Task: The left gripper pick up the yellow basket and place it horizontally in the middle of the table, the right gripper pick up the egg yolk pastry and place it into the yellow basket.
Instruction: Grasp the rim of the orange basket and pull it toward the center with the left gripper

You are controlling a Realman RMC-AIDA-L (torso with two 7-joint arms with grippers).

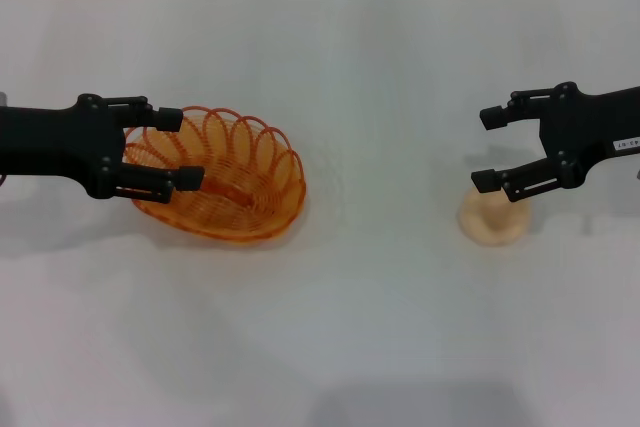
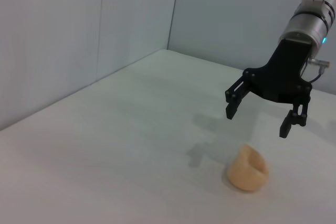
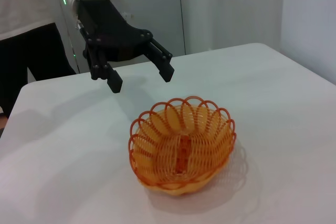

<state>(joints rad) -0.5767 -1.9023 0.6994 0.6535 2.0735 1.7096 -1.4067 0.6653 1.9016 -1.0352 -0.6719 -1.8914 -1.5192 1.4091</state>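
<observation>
Two hands over white table, both spread wide, neither gripping anything. Yellow basket left of centre, long axis running slantwise across table; left hand above its outer rim, fingers straddling rim, so nearer arm for it. Right hand hangs above egg yolk pastry on right, well apart from basket.
</observation>
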